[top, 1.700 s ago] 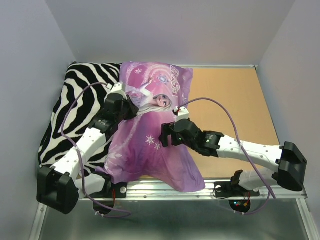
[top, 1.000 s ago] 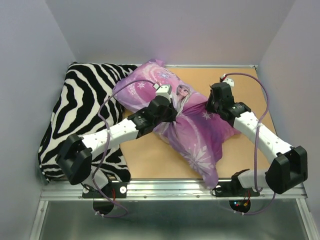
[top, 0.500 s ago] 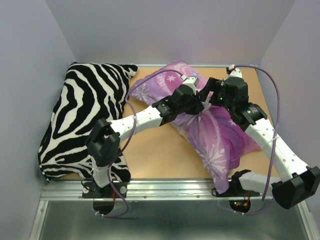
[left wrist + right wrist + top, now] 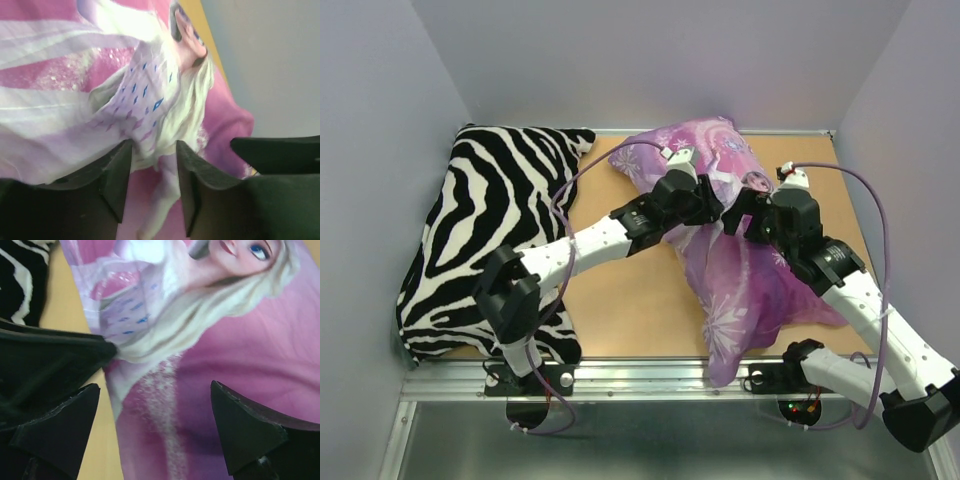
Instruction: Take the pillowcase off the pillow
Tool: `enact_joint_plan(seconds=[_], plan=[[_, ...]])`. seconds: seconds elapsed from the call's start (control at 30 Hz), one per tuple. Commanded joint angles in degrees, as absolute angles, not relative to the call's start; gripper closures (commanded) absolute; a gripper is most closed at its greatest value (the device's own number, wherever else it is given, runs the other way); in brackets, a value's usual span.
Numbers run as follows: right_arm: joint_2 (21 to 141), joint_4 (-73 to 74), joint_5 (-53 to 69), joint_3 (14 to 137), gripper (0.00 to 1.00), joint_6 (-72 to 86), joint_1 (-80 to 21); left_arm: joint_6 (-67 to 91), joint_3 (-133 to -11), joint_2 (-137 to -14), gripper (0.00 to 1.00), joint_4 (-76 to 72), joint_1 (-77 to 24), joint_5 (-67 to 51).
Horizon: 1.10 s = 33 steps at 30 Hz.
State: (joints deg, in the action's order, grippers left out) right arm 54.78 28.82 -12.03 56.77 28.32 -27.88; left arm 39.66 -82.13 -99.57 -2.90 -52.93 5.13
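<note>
At the near edge of the orange-brown wooden tabletop (image 4: 620,310), right of its middle, a corner of the thin purple pillowcase printed with snowflakes and a princess (image 4: 740,290) droops over the metal rail (image 4: 650,382). From there the pillowcase lies plump and slanted back to the far edge, closer to the far right corner than the far left. The pillow inside is wholly covered.

The left arm crosses the bare tabletop diagonally from the near left corner. Both wrists meet over the far half of the pillowcase, so the overhead view hides the jaws. The left wrist view shows them: the left gripper (image 4: 152,150) has its jaws about half open and empty, with the printed fabric showing between them. The right wrist view shows the right gripper (image 4: 155,390) with jaws spread wide and holding nothing, poised above the blonde figure. Only this view shows the fabric lying smooth beneath the left gripper's dark tip.

Along the left edge lies the black-and-white zebra-striped cushion (image 4: 490,230). A strip of tabletop separates it from the pillowcase, and the left arm overlaps its near right corner.
</note>
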Motion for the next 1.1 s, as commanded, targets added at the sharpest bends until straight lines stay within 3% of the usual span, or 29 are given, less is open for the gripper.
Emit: enact_joint_plan(seconds=[0.0, 0.13, 0.23, 0.53, 0.57, 0.7, 0.73, 0.87, 0.93, 0.97, 1.03, 1.07], plan=[[55.1, 30.94, -12.39, 54.14, 0.02, 28.3, -29.35, 41.39, -80.08, -90.1, 0.43, -6.86, -47.67, 10.37], [55.9, 31.11, -14.85, 55.46, 0.0, 27.51, -32.07, 42.1, -76.21, -89.38, 0.41, -7.12, -40.0, 8.88], [58.27, 32.43, -18.97, 57.82, 0.0, 26.9, -35.59, 40.61, -75.32, -91.84, 0.24, -9.22, -35.78, 5.28], [67.75, 39.63, -37.68, 65.47, 0.0, 26.98, -51.48, 38.5, -76.28, -104.58, 0.16, -21.44, -24.53, -9.48], [68.55, 40.33, -38.75, 65.57, 0.0, 27.33, -52.37, 38.5, -76.81, -105.89, 0.11, -21.88, -23.83, -10.71], [72.76, 43.32, -44.37, 64.43, 0.0, 30.58, -54.14, 38.41, -78.75, -112.58, 0.11, -25.91, -22.33, -13.17], [73.56, 43.5, -45.43, 63.9, 0.0, 30.85, -54.14, 38.58, -78.84, -113.46, 0.04, -27.58, -22.24, -13.79], [76.28, 43.68, -49.04, 61.79, 0.0, 33.13, -54.14, 40.16, -79.97, -117.15, 0.05, -36.12, -22.5, -18.45], [76.73, 43.68, -50.71, 61.44, 0.0, 34.1, -54.14, 39.9, -81.65, -119.09, 0.12, -36.21, -23.11, -19.33], [77.16, 43.68, -51.84, 61.7, 0.0, 34.01, -54.05, 39.82, -81.56, -119.27, 0.35, -36.21, -23.29, -19.42], [77.87, 43.77, -53.52, 62.75, 0.03, 33.31, -54.14, 39.82, -80.43, -118.48, 0.7, -36.47, -23.55, -18.64], [77.96, 43.86, -55.09, 63.28, 0.05, 32.88, -53.97, 39.73, -78.68, -117.78, 1.0, -36.47, -23.73, -18.2]])
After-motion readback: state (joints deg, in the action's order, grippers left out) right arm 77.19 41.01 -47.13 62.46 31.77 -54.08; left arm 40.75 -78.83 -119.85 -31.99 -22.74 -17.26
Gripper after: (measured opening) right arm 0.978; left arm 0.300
